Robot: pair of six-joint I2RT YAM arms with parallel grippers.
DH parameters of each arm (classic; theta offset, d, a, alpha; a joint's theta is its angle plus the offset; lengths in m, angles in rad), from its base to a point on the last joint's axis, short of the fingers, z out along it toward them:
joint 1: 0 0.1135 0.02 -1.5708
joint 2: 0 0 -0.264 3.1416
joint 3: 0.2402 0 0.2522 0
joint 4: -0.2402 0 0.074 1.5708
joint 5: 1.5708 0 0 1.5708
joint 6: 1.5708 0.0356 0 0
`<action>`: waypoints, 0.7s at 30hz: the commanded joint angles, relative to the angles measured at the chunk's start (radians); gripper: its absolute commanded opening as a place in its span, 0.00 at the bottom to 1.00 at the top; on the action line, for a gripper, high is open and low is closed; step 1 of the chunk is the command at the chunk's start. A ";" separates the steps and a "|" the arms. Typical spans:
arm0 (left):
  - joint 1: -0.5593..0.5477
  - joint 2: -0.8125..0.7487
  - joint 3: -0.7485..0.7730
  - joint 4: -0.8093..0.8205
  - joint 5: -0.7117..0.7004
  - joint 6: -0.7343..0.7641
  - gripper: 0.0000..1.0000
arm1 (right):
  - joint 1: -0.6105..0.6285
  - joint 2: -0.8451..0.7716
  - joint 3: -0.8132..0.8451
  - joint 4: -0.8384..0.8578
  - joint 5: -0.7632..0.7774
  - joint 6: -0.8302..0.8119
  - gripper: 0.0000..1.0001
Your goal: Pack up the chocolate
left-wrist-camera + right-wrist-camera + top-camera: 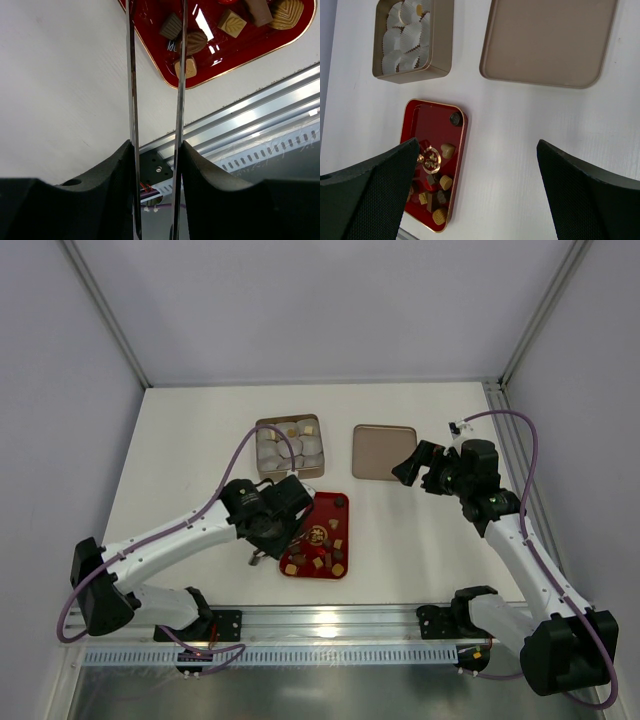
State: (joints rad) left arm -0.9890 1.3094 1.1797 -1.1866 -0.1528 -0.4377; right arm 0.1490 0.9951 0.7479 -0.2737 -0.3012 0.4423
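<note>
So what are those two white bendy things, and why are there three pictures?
They are two robot arms. One picture looks down from above; the other two come from little cameras on each arm's wrist. On the white table sit a red tray of small chocolates, a gold tin with paper cups, and its lid. The left tool squeezes thin metal tongs near the tray. The right tool is open, holding nothing.

White table (400, 540), red tray (325, 502) of chocolates, golden tin (262, 427), its lid (382, 452) beside
</note>
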 commanded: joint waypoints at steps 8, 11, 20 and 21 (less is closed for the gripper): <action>-0.007 -0.013 0.044 -0.028 -0.005 0.001 0.38 | 0.004 -0.018 0.011 0.011 0.010 -0.019 1.00; -0.007 -0.015 0.041 -0.027 -0.001 0.001 0.36 | 0.004 -0.019 0.010 0.010 0.010 -0.017 1.00; -0.007 -0.007 0.037 -0.030 0.007 0.007 0.34 | 0.006 -0.012 0.011 0.011 0.010 -0.019 1.00; -0.007 -0.006 0.037 -0.030 0.007 0.007 0.33 | 0.006 -0.013 0.010 0.010 0.008 -0.019 1.00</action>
State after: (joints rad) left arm -0.9890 1.3094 1.1820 -1.2037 -0.1524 -0.4377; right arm 0.1490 0.9951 0.7479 -0.2749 -0.3008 0.4419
